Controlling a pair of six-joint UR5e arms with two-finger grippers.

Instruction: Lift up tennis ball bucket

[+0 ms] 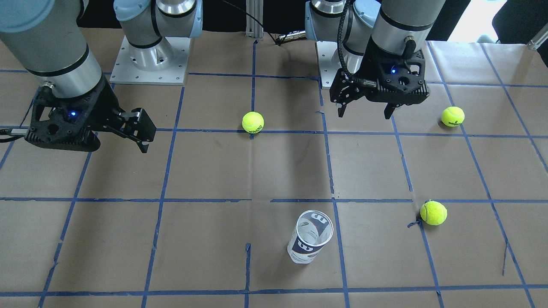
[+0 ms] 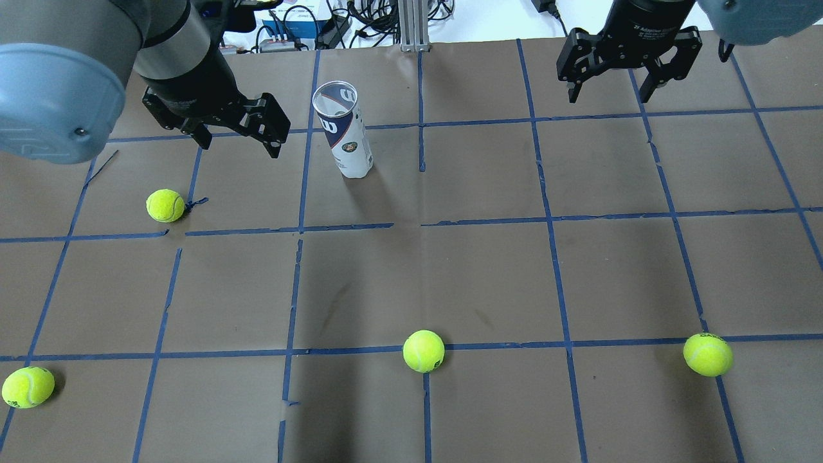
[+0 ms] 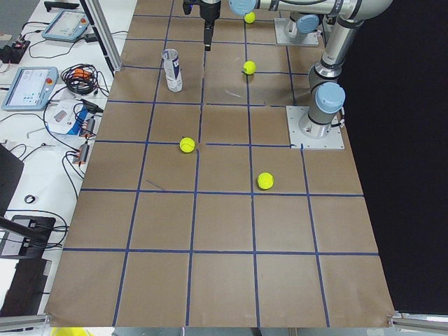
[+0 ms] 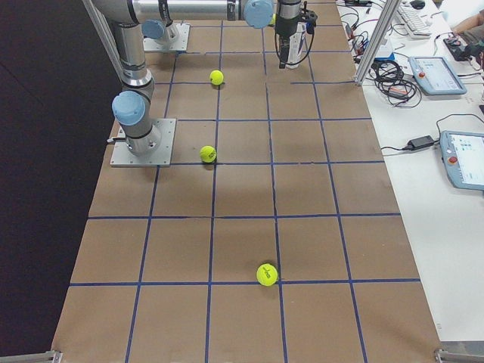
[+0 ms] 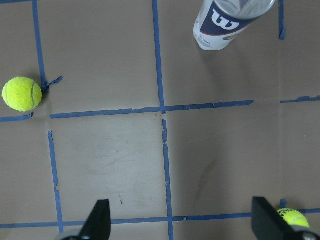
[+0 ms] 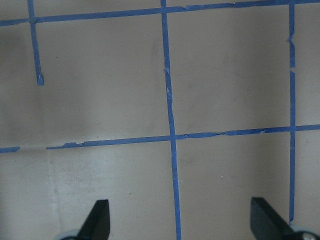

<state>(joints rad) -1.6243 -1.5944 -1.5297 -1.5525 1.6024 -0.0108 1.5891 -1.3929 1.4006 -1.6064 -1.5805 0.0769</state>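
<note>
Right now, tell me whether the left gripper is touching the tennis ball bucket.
Apart. The front-facing view shows the left gripper well away from the tennis ball bucket, bare table between.

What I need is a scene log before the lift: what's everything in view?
bucket: one, clear with white and navy label, upright on the table's far side, toward the robot's left
balls: four, yellow-green, one left of the bucket, three along the near side
table: one, brown paper with blue tape grid
tablets: two, grey, beyond the table's far edge
left gripper: one, black, open, empty, above the table
right gripper: one, black, open, empty, above the table
</note>
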